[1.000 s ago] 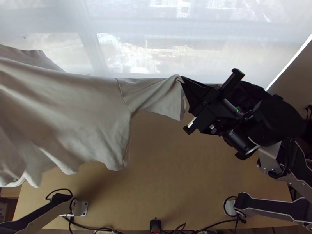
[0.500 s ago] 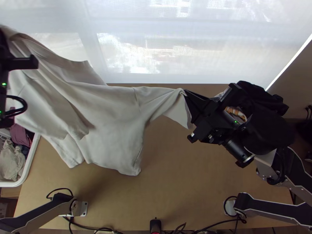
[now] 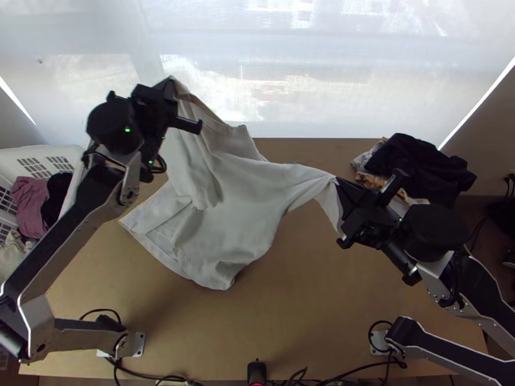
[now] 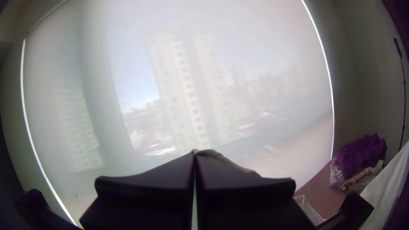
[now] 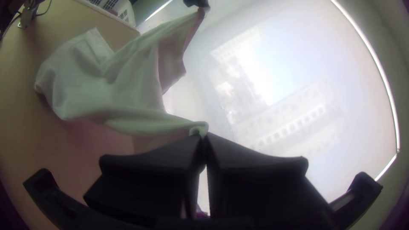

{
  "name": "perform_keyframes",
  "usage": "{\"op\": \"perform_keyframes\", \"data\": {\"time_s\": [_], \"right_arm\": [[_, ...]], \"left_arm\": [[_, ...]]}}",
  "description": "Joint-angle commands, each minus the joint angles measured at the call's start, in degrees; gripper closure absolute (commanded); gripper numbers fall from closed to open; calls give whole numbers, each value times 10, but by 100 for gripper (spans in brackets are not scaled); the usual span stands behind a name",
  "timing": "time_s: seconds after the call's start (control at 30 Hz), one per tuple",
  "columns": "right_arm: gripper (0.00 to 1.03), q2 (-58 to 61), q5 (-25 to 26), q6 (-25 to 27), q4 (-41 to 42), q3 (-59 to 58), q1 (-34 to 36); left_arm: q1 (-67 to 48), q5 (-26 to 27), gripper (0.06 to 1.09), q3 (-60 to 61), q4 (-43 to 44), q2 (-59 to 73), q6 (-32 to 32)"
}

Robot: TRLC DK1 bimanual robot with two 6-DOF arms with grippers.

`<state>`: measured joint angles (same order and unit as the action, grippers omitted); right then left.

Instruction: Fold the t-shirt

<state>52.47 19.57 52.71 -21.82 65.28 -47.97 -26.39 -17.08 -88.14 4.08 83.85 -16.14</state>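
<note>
Left arm (image 3: 67, 225) elbow out to the left, forearm angled inward and away from its base; left gripper (image 3: 172, 82) raised toward window (image 3: 347, 77), fingers closed on a bit of shirt (image 3: 225, 206). Right arm (image 3: 479, 280) elbow out to the right, forearm angled in; right gripper (image 3: 336, 183) points toward the middle, fingers clamped on sleeve end. Shirt strung between 2 grippers, loose folds over table (image 3: 335, 309), unfolded.
</note>
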Motion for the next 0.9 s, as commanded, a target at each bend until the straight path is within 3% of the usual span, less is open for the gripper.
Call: {"op": "perform_keyframes", "data": {"time_s": [0.0, 0.2, 0.33, 0.37, 0.4, 0.5, 0.53, 0.7, 0.87], "right_arm": [[100, -58, -3, -42, -26, -79, 41], [100, -100, -2, -77, -76, -114, 60], [100, -113, -3, -106, -117, -117, 74], [100, -117, -3, -111, -123, -118, 76], [100, -120, -3, -118, -129, -118, 78], [100, -122, -3, -131, -139, -117, 83], [100, -122, -4, -132, -139, -117, 85], [100, -121, -4, -138, -140, -110, 89], [100, -123, -5, -141, -140, -110, 94]], "left_arm": [[-74, 6, 105, 7, 66, 126, 10], [-106, 16, 105, -28, 82, 224, 53], [-118, 21, 104, -71, 48, 278, 106], [-123, 21, 98, -78, 41, 287, 113], [-128, 21, 85, -81, 40, 295, 117], [-141, 21, 19, -99, 4, 319, 124], [-144, 21, 11, -109, -23, 324, 135], [-147, 47, 11, -98, -116, 285, 193], [-158, 136, 11, -9, -252, 162, 217]]}}
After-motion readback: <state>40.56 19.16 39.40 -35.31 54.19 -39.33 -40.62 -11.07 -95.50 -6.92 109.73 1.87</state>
